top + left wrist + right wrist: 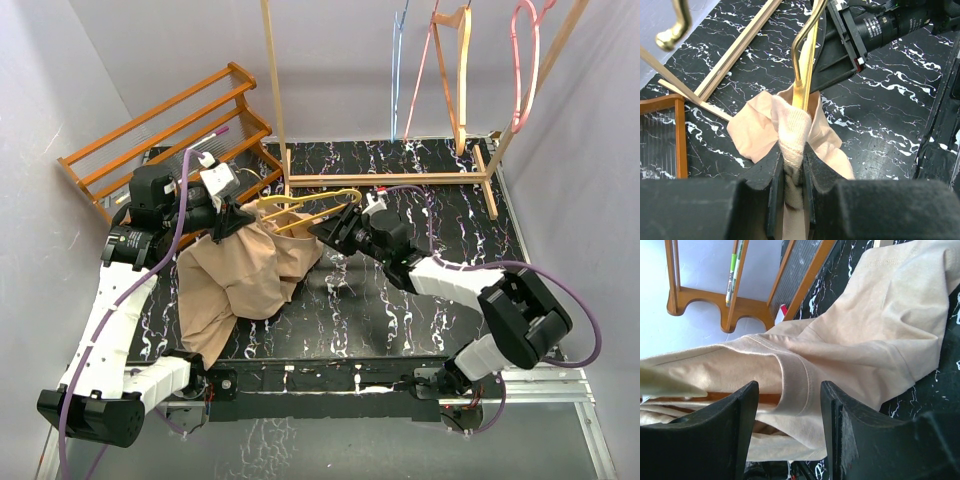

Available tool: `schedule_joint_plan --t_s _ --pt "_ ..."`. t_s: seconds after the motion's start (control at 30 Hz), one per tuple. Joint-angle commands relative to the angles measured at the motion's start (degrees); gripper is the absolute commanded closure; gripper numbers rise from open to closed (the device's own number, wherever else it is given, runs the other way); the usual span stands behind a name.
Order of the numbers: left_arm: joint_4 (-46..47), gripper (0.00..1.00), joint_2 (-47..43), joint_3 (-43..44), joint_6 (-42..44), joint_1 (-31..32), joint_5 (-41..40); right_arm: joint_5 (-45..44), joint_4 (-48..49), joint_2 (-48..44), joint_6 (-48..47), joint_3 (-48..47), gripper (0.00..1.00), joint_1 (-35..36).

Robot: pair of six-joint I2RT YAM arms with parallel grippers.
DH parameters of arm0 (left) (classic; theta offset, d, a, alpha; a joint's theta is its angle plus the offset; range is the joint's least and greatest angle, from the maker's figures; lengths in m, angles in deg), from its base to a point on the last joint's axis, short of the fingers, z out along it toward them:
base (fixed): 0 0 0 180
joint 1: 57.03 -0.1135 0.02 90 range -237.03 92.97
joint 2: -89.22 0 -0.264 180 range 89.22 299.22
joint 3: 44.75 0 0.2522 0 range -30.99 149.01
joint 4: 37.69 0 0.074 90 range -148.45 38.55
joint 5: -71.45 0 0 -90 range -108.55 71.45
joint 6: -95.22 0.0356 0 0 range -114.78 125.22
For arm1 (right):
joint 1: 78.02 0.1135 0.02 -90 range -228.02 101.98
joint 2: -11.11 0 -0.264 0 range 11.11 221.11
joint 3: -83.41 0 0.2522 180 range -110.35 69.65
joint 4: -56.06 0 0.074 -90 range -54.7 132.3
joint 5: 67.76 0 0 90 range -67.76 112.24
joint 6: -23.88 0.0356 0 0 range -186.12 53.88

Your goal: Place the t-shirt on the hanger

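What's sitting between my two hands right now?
Top view: the hanger and the bunched top of the t-shirt fill the stretch between the left hand, pinching the fabric, and the right hand.

We saw our left arm (pixel 110 310) bent upward and reaching inward, the left pincer (pixel 792 172) clamped tight on a fold of the t-shirt (pixel 755 130). Our right arm (pixel 450 275) stretched leftward, and the right pincer (pixel 789 402) faced its partner with fingers spread apart.
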Motion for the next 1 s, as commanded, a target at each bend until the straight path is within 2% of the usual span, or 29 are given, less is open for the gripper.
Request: schedule_joint_plan --t_s 0.0,0.1,0.2,0.23,0.57,0.73,0.97 --pt "1.69 1.0 -0.36 0.61 0.5 -0.21 2.48 -0.21 2.7 2.33 -1.04 -4.06 0.46 1.18" --pt "1.81 1.0 -0.28 0.98 0.06 -0.24 2.71 -0.99 2.18 3.75 -1.14 -4.45 0.53 1.67" --pt "1.73 1.0 -0.27 1.16 -0.21 -0.22 2.81 -2.99 0.91 2.79 -1.63 -3.98 0.86 1.93" --pt "1.6 1.0 -0.29 1.21 -0.21 -0.22 2.77 -4.44 -0.26 1.94 -2.27 -3.87 0.91 1.89" --pt "-1.28 1.0 -1.49 0.69 3.0 -0.27 1.39 -20.61 -14.32 -10.21 -8.31 -2.7 0.92 1.4" --pt "-4.27 1.0 -2.3 0.47 5.8 -0.22 1.06 -23.5 -15.6 -12.59 -8.35 -0.37 0.92 -0.02" --pt "-4.64 1.0 -3.39 0.88 5.33 -0.24 0.46 -26.19 -17.09 -14.44 -8.74 1.61 0.92 -2.62"
